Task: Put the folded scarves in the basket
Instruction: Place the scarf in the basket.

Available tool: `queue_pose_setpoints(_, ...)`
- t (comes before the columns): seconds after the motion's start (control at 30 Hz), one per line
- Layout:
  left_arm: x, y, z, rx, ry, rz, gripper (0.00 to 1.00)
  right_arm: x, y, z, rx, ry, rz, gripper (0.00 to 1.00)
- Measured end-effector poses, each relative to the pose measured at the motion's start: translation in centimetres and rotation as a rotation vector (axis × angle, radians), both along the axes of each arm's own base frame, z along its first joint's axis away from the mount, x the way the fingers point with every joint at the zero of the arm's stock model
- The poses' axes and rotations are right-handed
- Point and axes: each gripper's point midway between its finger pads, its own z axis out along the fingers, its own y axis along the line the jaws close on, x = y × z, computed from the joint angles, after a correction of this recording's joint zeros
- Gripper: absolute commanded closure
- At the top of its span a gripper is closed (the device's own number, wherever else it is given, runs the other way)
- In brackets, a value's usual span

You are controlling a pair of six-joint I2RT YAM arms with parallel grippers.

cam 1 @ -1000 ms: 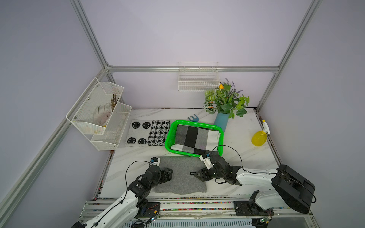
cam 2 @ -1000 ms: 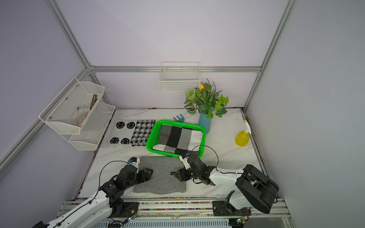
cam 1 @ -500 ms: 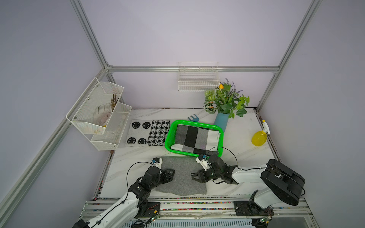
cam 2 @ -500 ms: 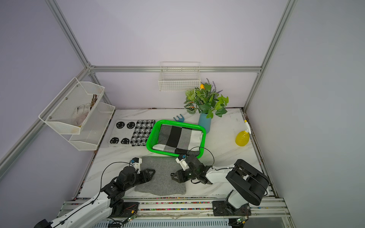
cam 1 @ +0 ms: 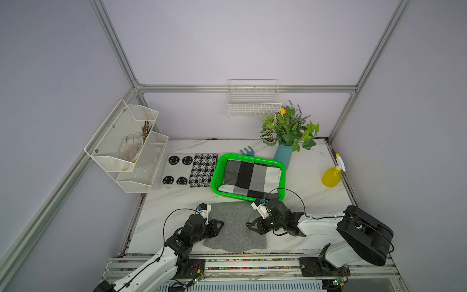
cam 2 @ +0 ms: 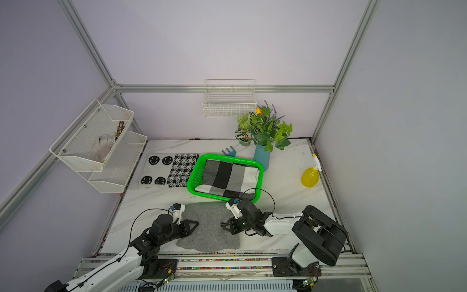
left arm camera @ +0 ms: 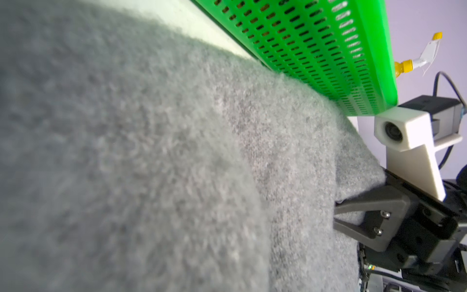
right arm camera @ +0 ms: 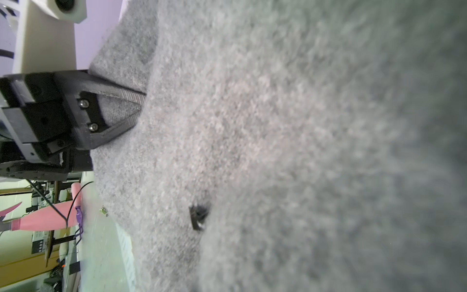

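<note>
A grey folded scarf [cam 1: 235, 227] lies flat on the marble table, just in front of the bright green basket [cam 1: 216, 174]. It fills both wrist views [left arm camera: 151, 151] [right arm camera: 278, 151]. My left gripper [cam 1: 222, 224] [cam 2: 196, 223] is shut on the scarf's left edge, and the right wrist view shows its fingers [right arm camera: 121, 94] pinching fabric. My right gripper [cam 1: 249, 225] [cam 2: 223, 225] is shut on the right edge, with its jaws [left arm camera: 337, 213] closed over a fold. A black, grey and white checked cloth [cam 1: 252, 177] lies inside the basket.
Smiley and houndstooth cloths [cam 1: 189, 170] lie left of the basket. A blue vase of plants [cam 1: 284, 154], a small blue fork [cam 1: 247, 151] and a yellow spray bottle [cam 1: 331, 175] stand behind and right. White mesh rack [cam 1: 126, 146] and wire basket [cam 1: 254, 101] hang on the walls.
Both grippers have gone from open to shut, pinching the grey scarf's left and right edges. The right arm's base link swung a little to the left.
</note>
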Motion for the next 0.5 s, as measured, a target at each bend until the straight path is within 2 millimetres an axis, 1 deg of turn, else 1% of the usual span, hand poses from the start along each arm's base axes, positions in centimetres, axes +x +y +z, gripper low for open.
queue_pose_setpoints(0.07, 0.1, -0.4, 1.0, -0.019, -0.011, -0.015, 1.00, -0.2, -0.2, 0.9, 0.006, -0.009, 0.003, 1.00)
queue_pose_setpoints(0.17, 0.6, -1.0, 3.4, -0.049, -0.043, -0.030, 1.00, -0.4, -0.3, 3.4, 0.044, -0.062, 0.005, 1.00)
queue_pose_setpoints(0.27, 1.1, -1.8, 6.3, -0.092, -0.094, -0.048, 1.00, -0.1, -0.2, 6.6, 0.078, -0.124, 0.008, 1.00)
queue_pose_setpoints(0.37, 1.8, -2.2, 8.9, -0.117, -0.145, -0.050, 1.00, 0.7, -0.1, 9.6, 0.090, -0.181, -0.002, 1.00)
queue_pose_setpoints(0.47, 2.8, -2.8, 11.4, -0.104, -0.169, -0.060, 1.00, 1.8, -0.1, 13.1, 0.092, -0.251, -0.034, 1.00)
queue_pose_setpoints(0.5, 3.5, -3.2, 12.6, -0.103, -0.183, -0.064, 1.00, 2.2, -0.2, 14.5, 0.093, -0.281, -0.051, 1.00)
